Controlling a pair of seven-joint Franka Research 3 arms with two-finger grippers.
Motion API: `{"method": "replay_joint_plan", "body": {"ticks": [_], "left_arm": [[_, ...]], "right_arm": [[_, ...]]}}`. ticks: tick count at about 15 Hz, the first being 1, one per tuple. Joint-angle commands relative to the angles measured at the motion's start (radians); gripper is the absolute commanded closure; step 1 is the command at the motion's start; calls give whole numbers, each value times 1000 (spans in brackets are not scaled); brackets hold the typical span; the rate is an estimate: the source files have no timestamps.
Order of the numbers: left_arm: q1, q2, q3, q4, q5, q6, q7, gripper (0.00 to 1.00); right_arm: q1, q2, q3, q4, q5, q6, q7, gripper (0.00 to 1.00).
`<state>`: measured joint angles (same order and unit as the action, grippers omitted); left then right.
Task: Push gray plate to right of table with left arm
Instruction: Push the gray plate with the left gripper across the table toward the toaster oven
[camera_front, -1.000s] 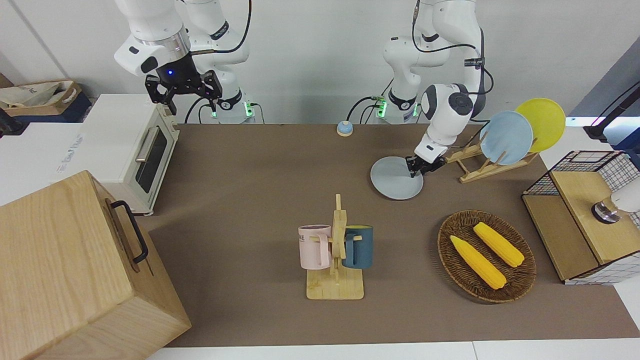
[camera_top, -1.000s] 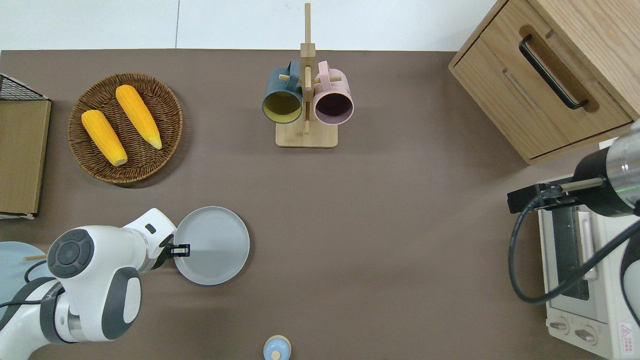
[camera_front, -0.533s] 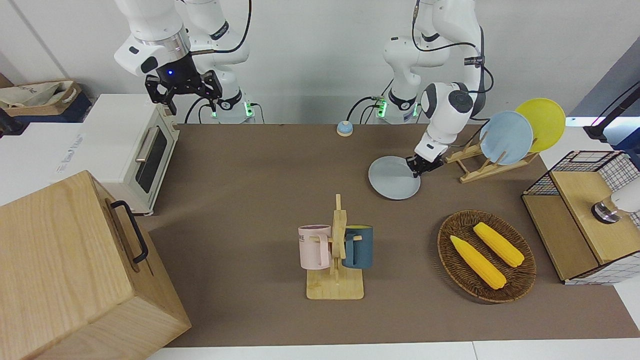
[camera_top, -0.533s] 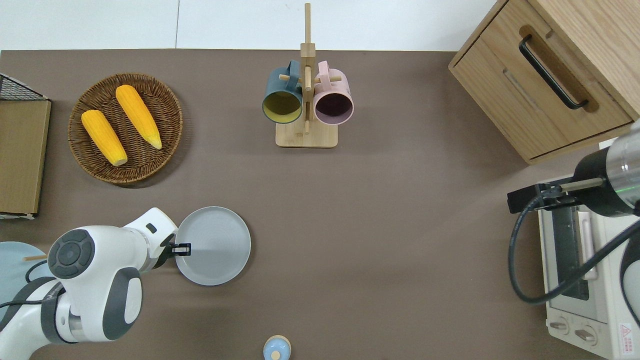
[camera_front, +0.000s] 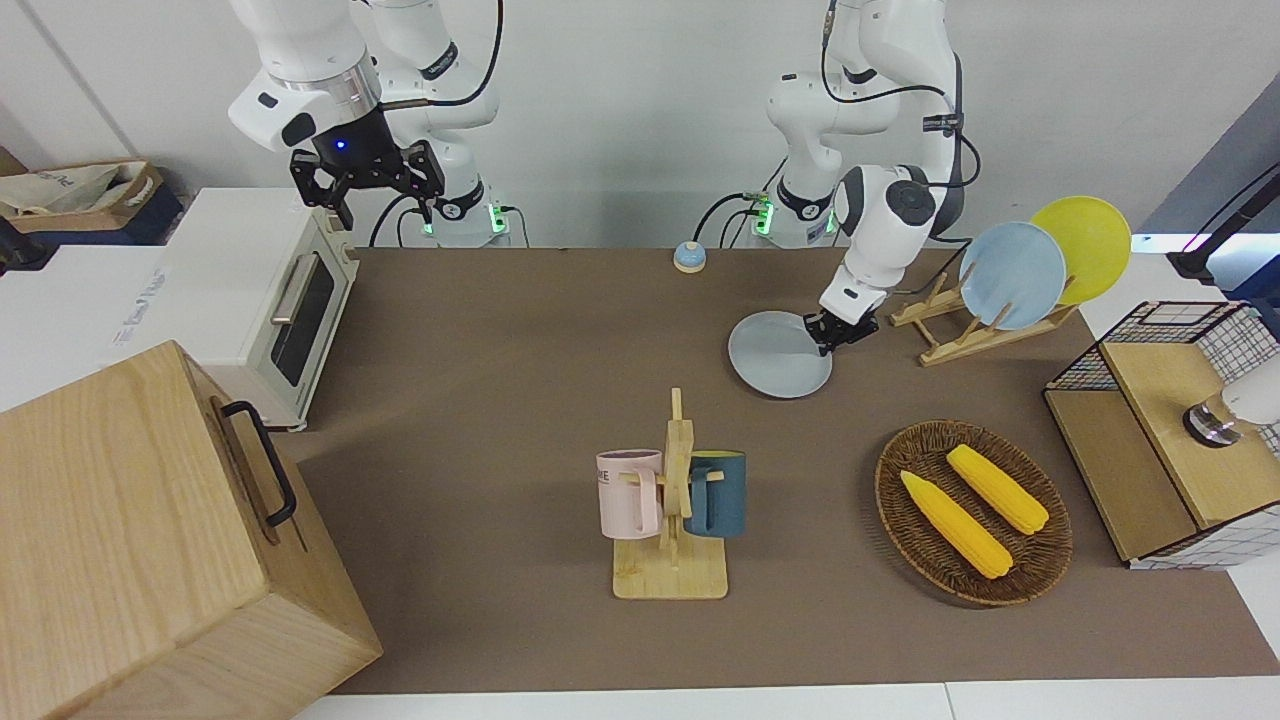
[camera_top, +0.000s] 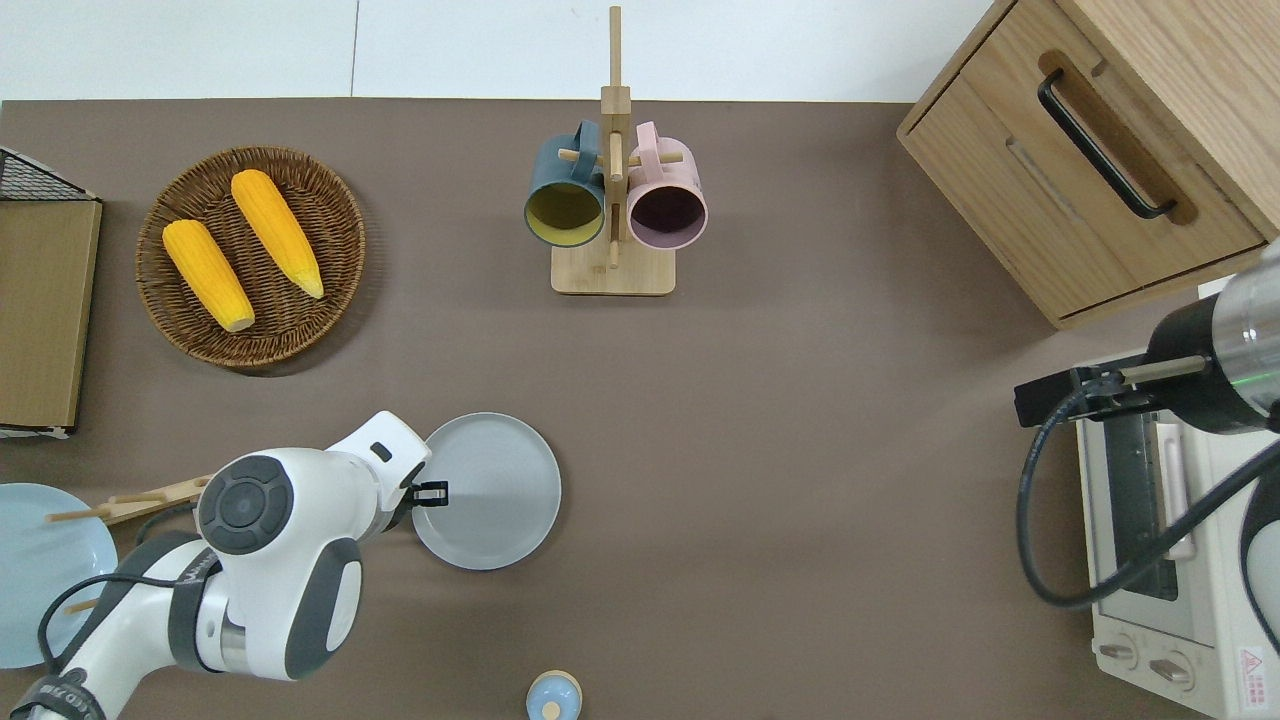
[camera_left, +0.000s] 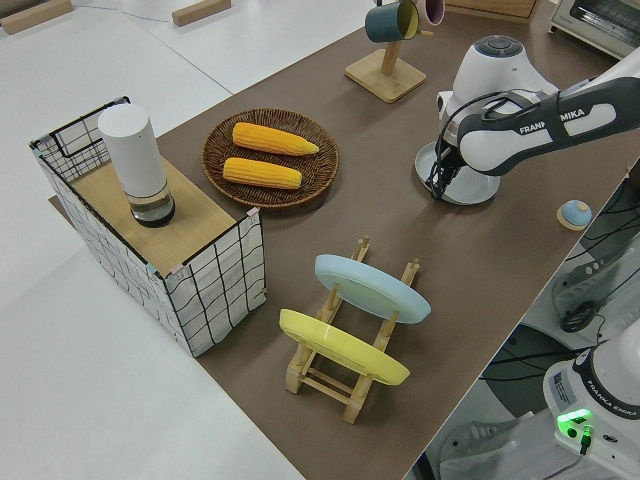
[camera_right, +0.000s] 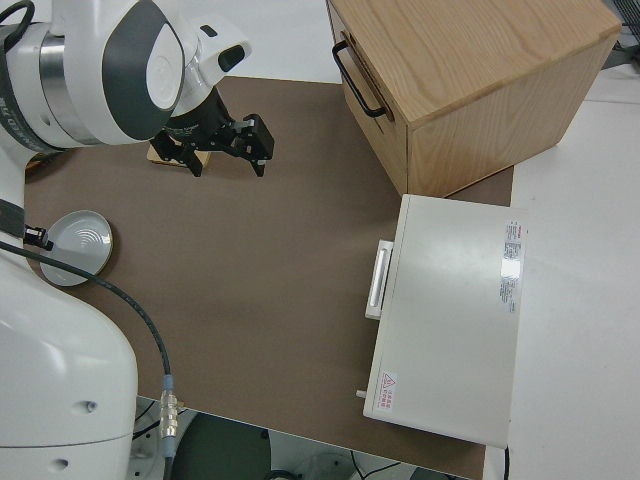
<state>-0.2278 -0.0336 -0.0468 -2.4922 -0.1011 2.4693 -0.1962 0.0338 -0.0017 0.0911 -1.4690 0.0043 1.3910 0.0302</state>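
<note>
The gray plate (camera_front: 775, 358) lies flat on the brown table (camera_front: 500, 350), between the mug rack and the robots. It also shows in the overhead view (camera_top: 495, 495), the left side view (camera_left: 470, 190) and the right side view (camera_right: 78, 243). My left gripper (camera_front: 836, 335) is low at the plate's rim, on the edge toward the left arm's end of the table. In the overhead view the left gripper (camera_top: 432, 492) touches that rim. My right gripper (camera_front: 385, 205) is parked and open, holding nothing.
A mug rack (camera_front: 672, 520) holds a pink and a dark blue mug. A wicker basket (camera_front: 890, 480) holds two corn cobs. A dish rack (camera_front: 950, 335) carries a sky-blue and a yellow plate. A toaster oven (camera_front: 270, 300), wooden cabinet (camera_front: 150, 540) and small bell (camera_front: 688, 257) also stand here.
My left gripper has slid along the table toward the right arm's end, and the gray plate has moved the same way ahead of it. The right arm has not moved.
</note>
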Motion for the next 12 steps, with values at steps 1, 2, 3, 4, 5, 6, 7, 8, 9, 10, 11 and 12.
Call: {"method": "replay_joint_plan", "body": {"ticks": [1,2,3,4,5,6,7,8,9,10,11,12], "left_arm": [[-90,116,-16,45,-9,72,-113,1000],[-106,136,-28,68,-9,72,-149,1000],[-116,153,-39,88,-9,72,-184,1000],[-120,164,-60,108,-9,72,-216,1000],[-123,178,-85,127,-9,71,-245,1000],[-125,188,-109,140,-9,71,-278,1000],[-125,196,-135,153,-8,71,-314,1000],[-133,208,-152,170,-6,71,-345,1000],[-146,221,-165,189,-6,69,-377,1000],[-168,237,-169,209,-2,69,-414,1000],[-192,253,-169,231,4,69,-454,1000],[-218,274,-168,257,6,68,-482,1000]], "right_arm": [[-11,-8,6,-1,8,-12,-1,17],[-11,-8,6,-1,8,-12,-1,17],[-11,-8,6,1,8,-12,-1,17],[-11,-8,6,-1,8,-12,-3,17],[-11,-8,6,-1,8,-12,-3,17],[-11,-8,6,-1,8,-12,-1,17],[-11,-8,6,-1,8,-12,-3,17],[-11,-8,6,-1,8,-12,-3,17],[-11,-8,4,-1,8,-12,-1,17],[-11,-8,6,-1,8,-12,-1,17],[-11,-8,4,-1,8,-12,-3,17],[-11,-8,6,-1,8,-12,-1,17]]}}
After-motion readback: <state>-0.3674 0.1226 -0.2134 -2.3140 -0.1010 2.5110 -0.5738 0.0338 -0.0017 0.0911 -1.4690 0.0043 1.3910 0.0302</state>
